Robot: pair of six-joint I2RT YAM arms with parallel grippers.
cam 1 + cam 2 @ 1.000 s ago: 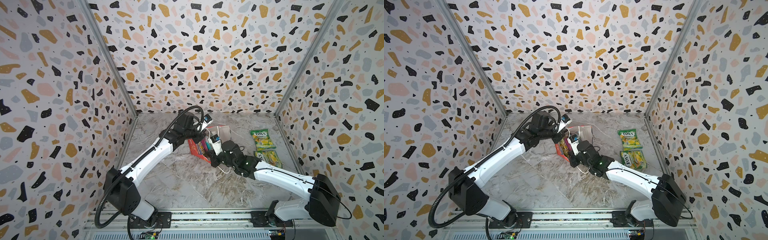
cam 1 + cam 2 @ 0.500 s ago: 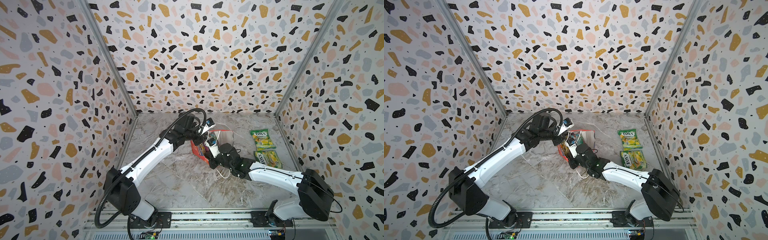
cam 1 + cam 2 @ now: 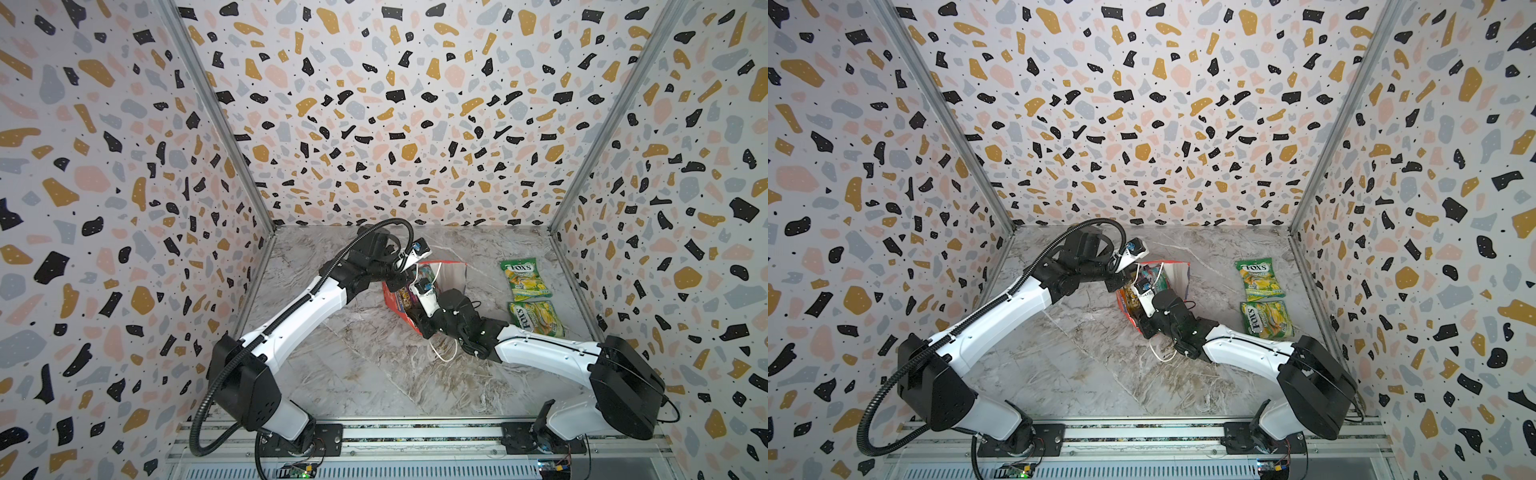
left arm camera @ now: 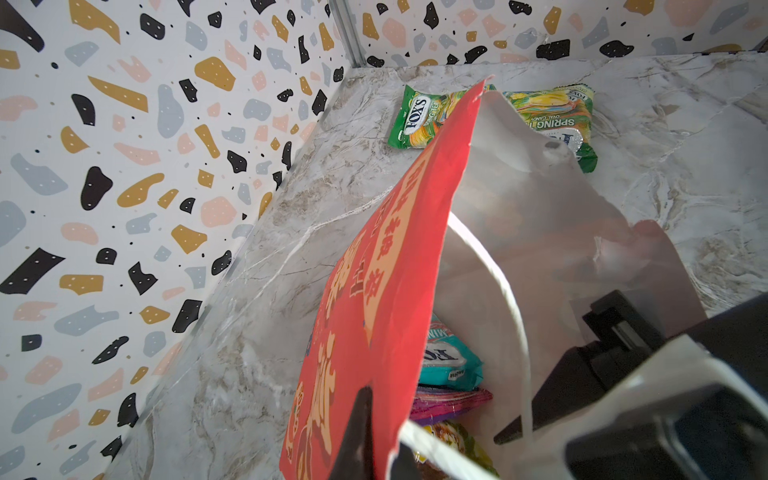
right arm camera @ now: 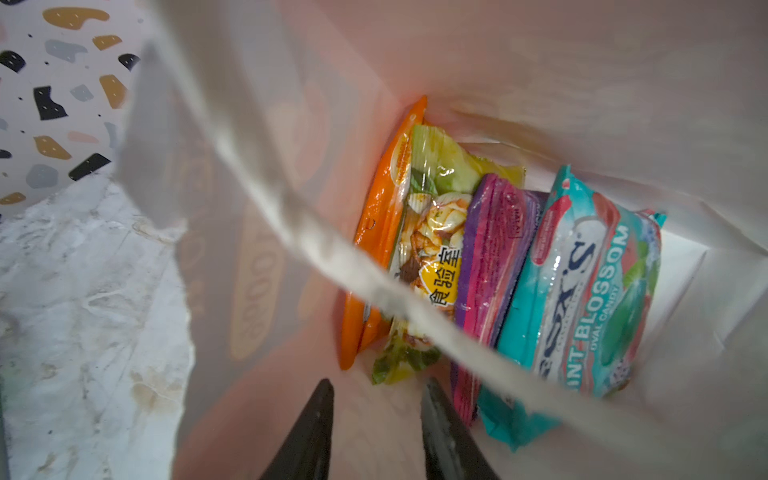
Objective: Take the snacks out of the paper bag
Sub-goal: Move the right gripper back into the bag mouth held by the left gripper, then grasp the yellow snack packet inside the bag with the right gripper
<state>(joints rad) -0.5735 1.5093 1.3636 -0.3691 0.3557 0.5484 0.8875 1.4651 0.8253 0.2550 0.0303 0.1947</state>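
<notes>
R jaws, parted & empty, reach into the paper bag (image 4: 374, 291) above four snacks (image 5: 582, 291): likely light & slick, so you pinch a top edge. L jaws clamp bag rim. Two green pkts (image 3: 519, 278) lie beyond on desk (image 3: 374, 365).

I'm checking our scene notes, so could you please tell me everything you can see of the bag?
The bag is thin paper, red outside with gold characters, white inside, with a white cord handle. It stands mid-table, mouth open. The left gripper pinches its red wall at the rim; the right gripper, jaws apart, reaches inside. Four packets stand in it: orange, yellow-green, purple, teal.
</notes>
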